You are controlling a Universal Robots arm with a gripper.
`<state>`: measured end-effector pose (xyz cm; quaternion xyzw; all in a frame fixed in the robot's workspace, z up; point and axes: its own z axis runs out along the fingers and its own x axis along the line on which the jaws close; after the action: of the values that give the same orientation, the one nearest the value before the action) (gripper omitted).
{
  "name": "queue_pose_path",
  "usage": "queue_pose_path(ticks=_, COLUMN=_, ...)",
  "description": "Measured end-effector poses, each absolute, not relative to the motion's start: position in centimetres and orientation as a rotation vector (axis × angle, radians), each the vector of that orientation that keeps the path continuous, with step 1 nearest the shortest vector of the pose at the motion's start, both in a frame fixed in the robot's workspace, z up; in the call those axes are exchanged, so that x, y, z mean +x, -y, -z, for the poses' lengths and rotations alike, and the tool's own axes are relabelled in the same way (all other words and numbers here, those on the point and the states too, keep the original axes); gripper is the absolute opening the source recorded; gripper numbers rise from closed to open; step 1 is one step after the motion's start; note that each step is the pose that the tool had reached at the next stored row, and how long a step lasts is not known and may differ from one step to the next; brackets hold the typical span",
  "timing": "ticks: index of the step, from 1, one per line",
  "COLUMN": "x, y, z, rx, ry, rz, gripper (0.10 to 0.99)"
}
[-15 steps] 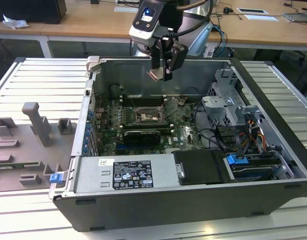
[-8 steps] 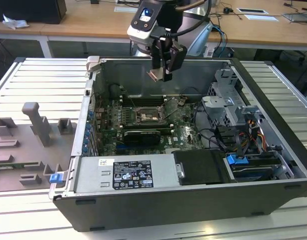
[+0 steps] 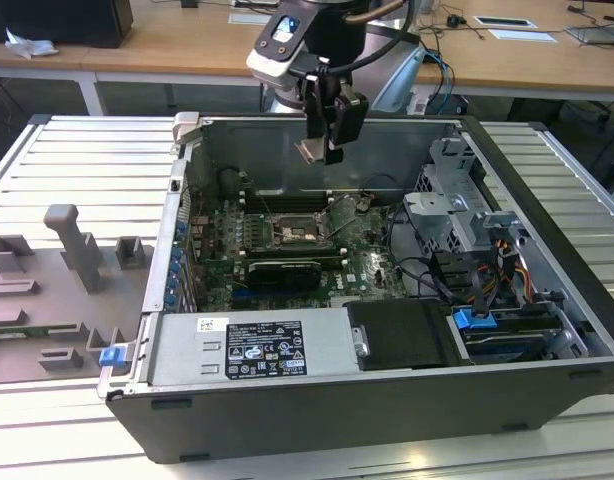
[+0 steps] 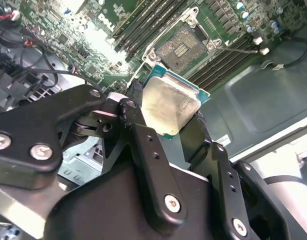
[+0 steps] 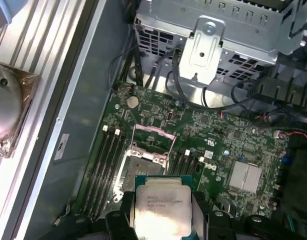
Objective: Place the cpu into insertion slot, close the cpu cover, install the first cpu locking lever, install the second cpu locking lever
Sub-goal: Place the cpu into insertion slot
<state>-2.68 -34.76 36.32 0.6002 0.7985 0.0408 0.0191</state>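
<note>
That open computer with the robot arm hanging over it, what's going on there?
A robot arm is fitting a processor into the computer case. Its gripper is shut on the cpu, a small silvery square chip, holding it in the air above the green board. The insertion slot lies bare below it, and the cpu cover looks swung open. The chip is not yet seated.
</note>
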Motion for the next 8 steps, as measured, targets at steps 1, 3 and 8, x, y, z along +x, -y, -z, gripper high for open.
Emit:
queue_pose_path(ticks=1, x=-2.68, y=34.76, z=-36.28, rx=1.894, ry=-2.454, rz=-0.126, gripper=0.541)
queue_pose_path(ticks=3, x=-2.68, y=34.76, z=-36.23, rx=1.923, ry=-2.43, rz=-0.125, gripper=0.541)
queue_pose_path(ticks=8, x=-2.68, y=34.76, z=-35.99, rx=1.968, ry=-2.392, rz=-0.124, gripper=0.541)
